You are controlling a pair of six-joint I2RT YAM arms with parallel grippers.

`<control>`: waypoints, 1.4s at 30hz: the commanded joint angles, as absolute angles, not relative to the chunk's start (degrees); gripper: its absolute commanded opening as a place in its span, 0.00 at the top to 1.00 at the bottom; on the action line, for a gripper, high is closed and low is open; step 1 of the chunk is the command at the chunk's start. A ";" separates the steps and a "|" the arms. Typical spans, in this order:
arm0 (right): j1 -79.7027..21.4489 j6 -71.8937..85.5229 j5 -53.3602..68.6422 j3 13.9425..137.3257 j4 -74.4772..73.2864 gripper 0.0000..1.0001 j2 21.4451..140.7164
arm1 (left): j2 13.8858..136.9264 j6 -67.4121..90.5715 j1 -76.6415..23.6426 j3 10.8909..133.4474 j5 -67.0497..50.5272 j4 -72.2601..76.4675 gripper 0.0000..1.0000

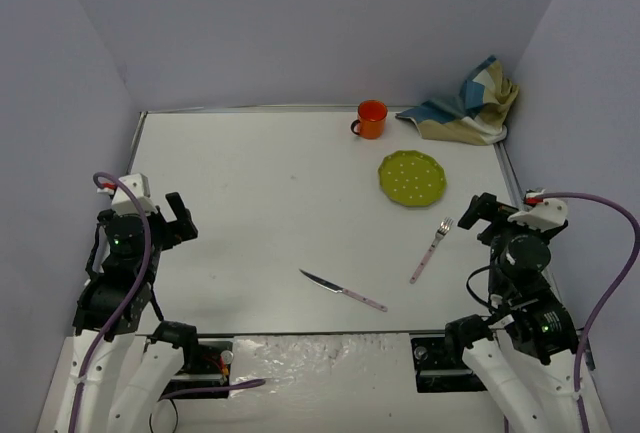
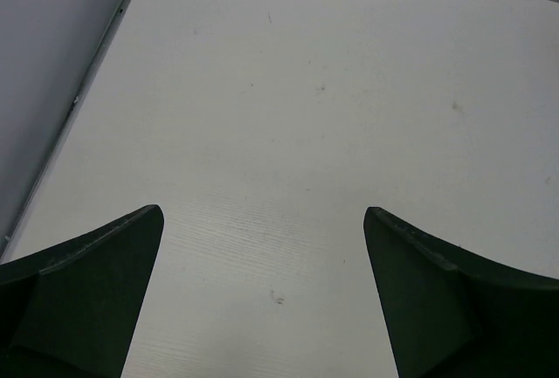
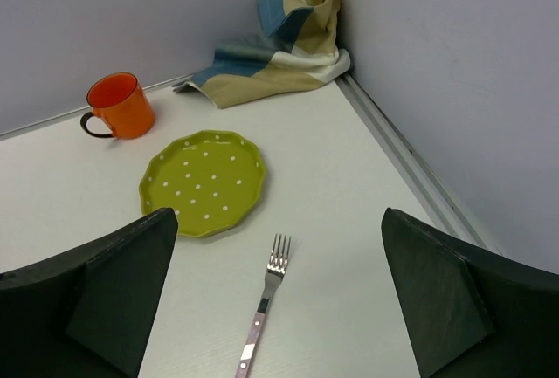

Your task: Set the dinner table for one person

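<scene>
The white dinner table (image 1: 250,213) spans the booth floor, with plate (image 1: 412,177), mug (image 1: 371,119) and fork (image 1: 432,250) on its right half and a knife (image 1: 343,291) near the front. A cloth (image 1: 468,103) lies crumpled in the far right corner, its outline lost in folds. The left gripper (image 2: 262,212) and right gripper (image 3: 279,216) both stand spread wide and empty.

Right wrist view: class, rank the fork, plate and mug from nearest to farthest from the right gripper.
1. Fork: straight ahead, centre.
2. Plate: beyond the fork, slightly left.
3. Mug: farthest, back left.
</scene>
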State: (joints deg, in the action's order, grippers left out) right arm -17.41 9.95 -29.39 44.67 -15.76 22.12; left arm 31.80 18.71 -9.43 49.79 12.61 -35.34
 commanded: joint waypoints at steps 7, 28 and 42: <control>-17.93 18.36 -32.77 54.87 -4.16 0.00 50.58 | 41.72 21.78 -10.02 58.69 9.68 -38.66 0.03; -4.04 -8.51 -10.51 114.69 2.97 0.00 129.19 | 50.43 23.04 -10.55 58.96 3.89 -39.25 0.03; -1.61 -15.61 -6.45 120.96 13.21 0.00 143.42 | 52.04 26.83 -10.55 57.98 3.40 -42.39 0.03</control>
State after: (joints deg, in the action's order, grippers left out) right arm -2.19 -12.95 -6.99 117.58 6.57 143.11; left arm 52.83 24.87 -10.17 56.60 3.99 -42.66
